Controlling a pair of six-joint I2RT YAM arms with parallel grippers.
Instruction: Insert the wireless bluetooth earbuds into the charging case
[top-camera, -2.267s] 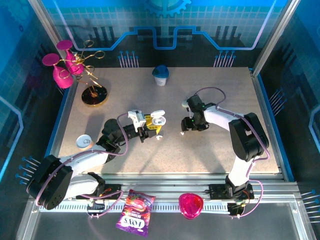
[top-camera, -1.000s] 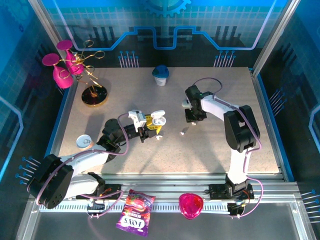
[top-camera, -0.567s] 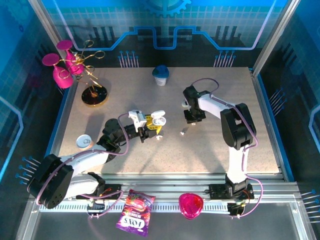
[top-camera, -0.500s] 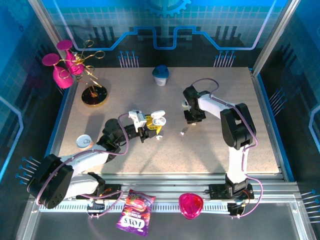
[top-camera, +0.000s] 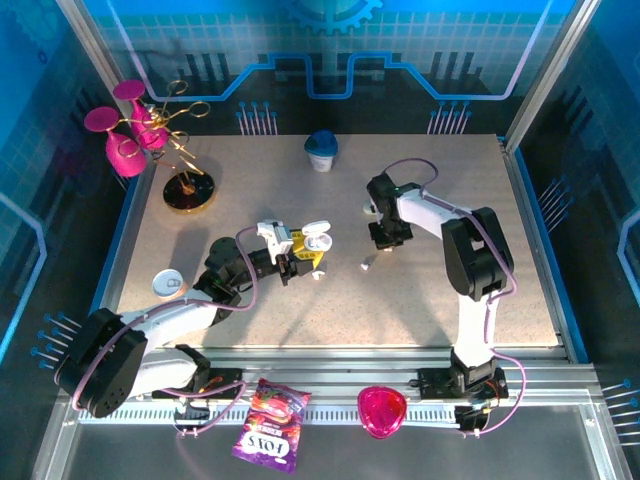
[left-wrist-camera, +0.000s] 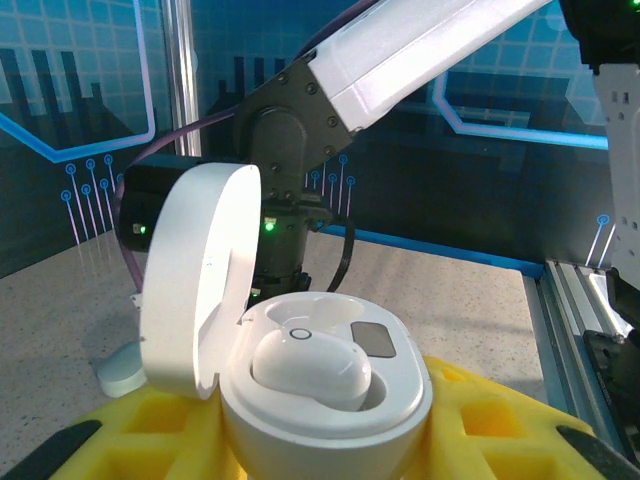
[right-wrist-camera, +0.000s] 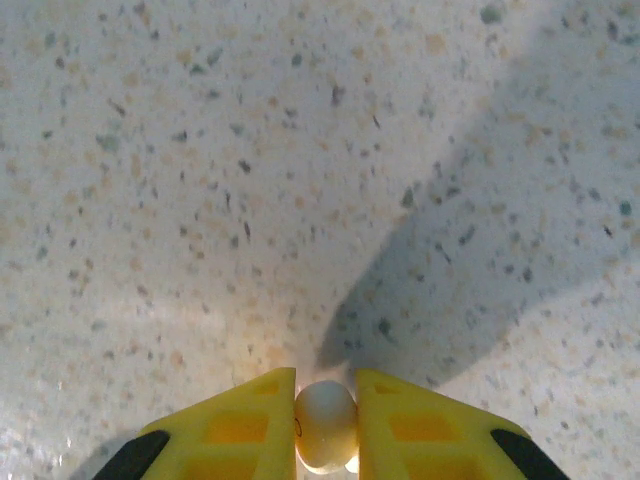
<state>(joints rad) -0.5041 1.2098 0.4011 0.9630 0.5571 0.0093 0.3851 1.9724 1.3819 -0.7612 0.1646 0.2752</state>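
- Two grippers clamped. Right gripper (right-wrist-camera: 326, 398) pinches one earbud (right-wrist-camera: 326, 428) between its yellow fingertips (right-wrist-camera: 248, 422), over the speckled table (right-wrist-camera: 200, 150).
- Left gripper (left-wrist-camera: 320, 445) grips the open charging case (left-wrist-camera: 290, 440); second earbud (left-wrist-camera: 310, 368) sits inside it, lid up.

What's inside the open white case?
One white earbud sits in the charging case, beside a small grey patch. The earbud covers its socket, so what's underneath can't be seen.

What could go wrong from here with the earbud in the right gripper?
The round earbud sits at the very tips of the right gripper, so it may squirt out on lifting. The charging case in the left gripper already holds one bud; the newcomer might knock it or the upright lid.
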